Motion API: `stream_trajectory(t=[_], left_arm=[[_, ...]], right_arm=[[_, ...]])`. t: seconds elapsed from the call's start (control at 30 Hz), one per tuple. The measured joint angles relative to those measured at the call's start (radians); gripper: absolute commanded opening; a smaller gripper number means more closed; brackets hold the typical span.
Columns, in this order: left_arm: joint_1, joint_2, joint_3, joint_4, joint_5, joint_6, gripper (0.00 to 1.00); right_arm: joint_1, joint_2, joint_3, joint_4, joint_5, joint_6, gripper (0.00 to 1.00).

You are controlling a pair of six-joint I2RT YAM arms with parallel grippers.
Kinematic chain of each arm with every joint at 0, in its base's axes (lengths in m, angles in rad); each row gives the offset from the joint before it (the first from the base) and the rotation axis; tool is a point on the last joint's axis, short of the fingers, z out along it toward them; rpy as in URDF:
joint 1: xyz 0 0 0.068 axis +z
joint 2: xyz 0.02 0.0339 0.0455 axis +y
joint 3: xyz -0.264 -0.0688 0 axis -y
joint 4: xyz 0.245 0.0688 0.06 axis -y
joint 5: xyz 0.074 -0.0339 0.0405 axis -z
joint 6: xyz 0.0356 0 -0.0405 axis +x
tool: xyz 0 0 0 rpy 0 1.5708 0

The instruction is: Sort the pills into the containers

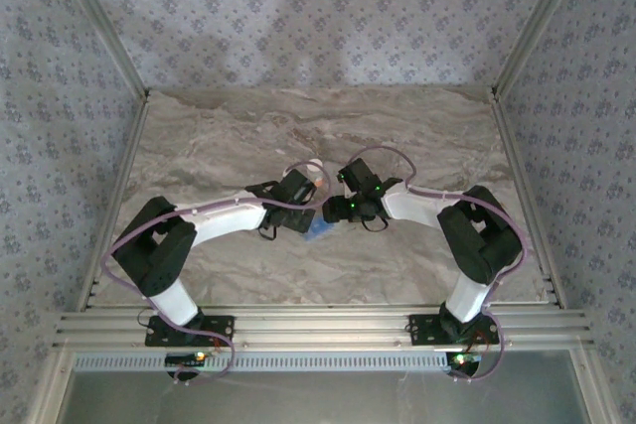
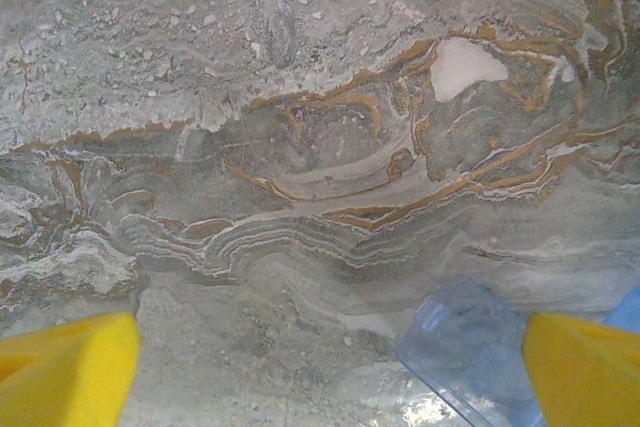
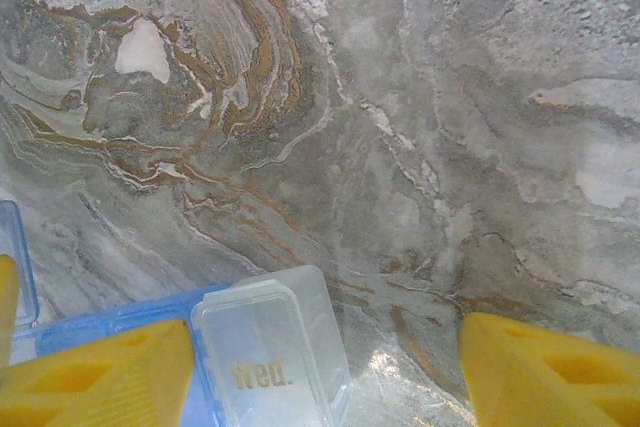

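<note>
The pill box (image 1: pixel 318 232) lies mid-bench, nearer the front edge, under both my claws. Its clear "Wed." lid (image 3: pixel 265 347) lies flipped open; what the box holds I cannot tell. My right claw (image 3: pixel 325 347) hangs apart over it. My left claw (image 2: pixel 330 372) gapes wide beside a blue lid (image 2: pixel 462 342). Open bench (image 1: pixel 229 136) stretches to the back and side edges.

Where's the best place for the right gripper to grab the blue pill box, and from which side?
Probably the blue body of the pill box, pinched across its narrow width from straight above. It lies flat on the table, and the open Wed. lid is a thin flap that would likely flex.
</note>
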Motion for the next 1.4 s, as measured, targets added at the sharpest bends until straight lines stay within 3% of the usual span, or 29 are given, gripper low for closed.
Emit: stream_trajectory(t=[0.27, 0.67, 1.4], left_arm=[[0.063, -0.037, 0.028, 0.001, 0.053, -0.011, 0.98], [0.074, -0.321, -0.106, 0.067, 0.244, -0.206, 0.98], [-0.097, -0.227, -0.219, 0.241, 0.304, -0.396, 0.98]], right_arm=[[-0.001, -0.002, 0.004, -0.011, 0.0, 0.004, 0.73], [-0.029, -0.026, 0.013, -0.048, -0.014, 0.004, 0.74], [-0.147, -0.151, -0.025, -0.064, -0.037, 0.003, 0.75]])
